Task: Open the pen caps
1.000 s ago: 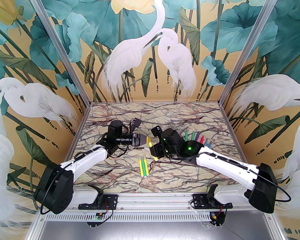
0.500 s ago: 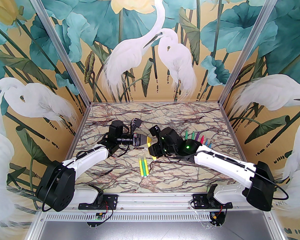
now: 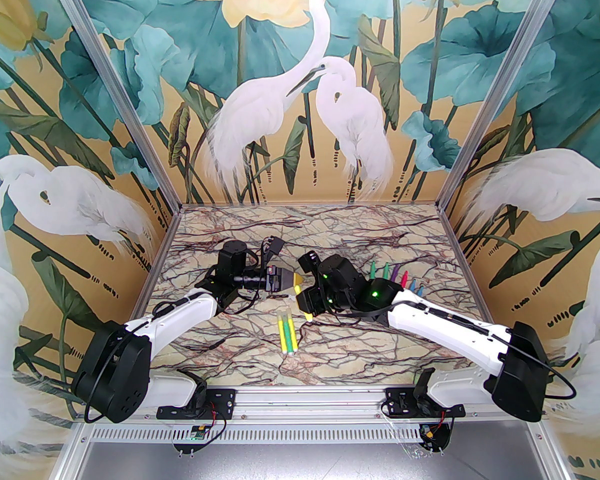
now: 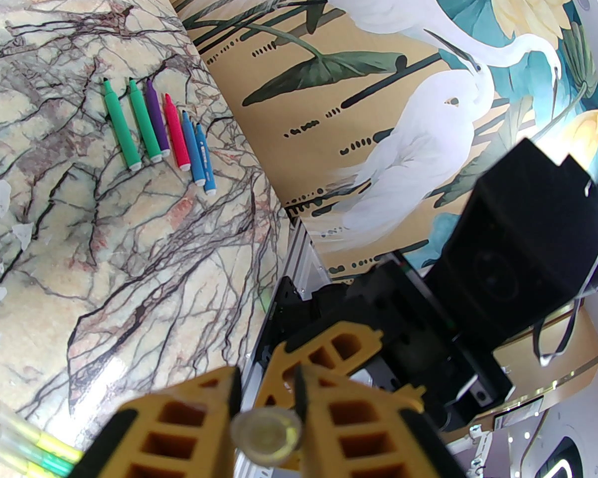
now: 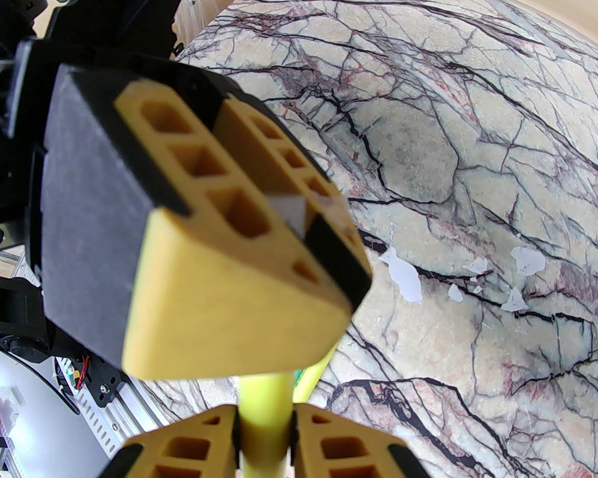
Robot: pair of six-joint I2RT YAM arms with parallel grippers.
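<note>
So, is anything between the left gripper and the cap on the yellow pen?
Nothing visible. The left gripper has its jaws closed on either side of the clear cap, while the right gripper holds the yellow pen.

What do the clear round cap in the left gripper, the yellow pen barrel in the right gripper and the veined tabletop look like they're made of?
Clear round cap: probably translucent plastic; light passes through, rim glints. Yellow pen barrel: smooth opaque plastic, evenly coloured. Veined tabletop: glossy marble look; white flaked patches suggest printed film, perhaps not stone.
</note>
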